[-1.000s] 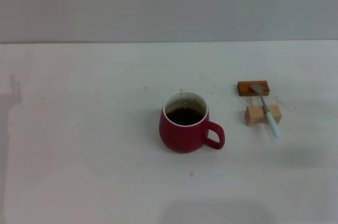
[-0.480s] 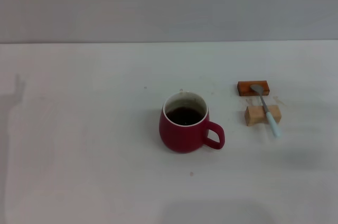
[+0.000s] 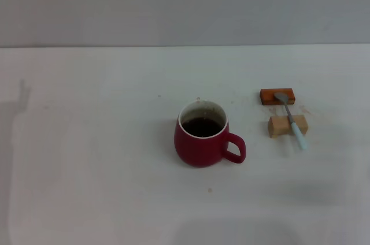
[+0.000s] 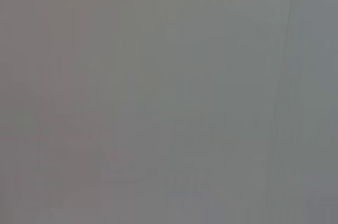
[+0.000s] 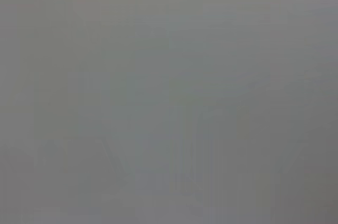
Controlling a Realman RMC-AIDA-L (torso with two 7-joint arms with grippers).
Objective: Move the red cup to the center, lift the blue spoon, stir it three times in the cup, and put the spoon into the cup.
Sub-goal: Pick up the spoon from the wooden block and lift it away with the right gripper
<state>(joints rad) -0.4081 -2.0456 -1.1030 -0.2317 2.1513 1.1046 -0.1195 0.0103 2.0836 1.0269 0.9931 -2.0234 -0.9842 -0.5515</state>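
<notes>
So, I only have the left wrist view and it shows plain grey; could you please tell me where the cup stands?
Observer: In the head view the cup stands upright near the middle of the table, with dark liquid inside.
Operator: Thank you. And where is the spoon?
Observer: The spoon lies to the cup's right, apart from it, its bowl on a brown block and its neck across a pale block.
Operator: Is either claw near them?
Observer: No claw shows in the head view or the right wrist view.
</notes>
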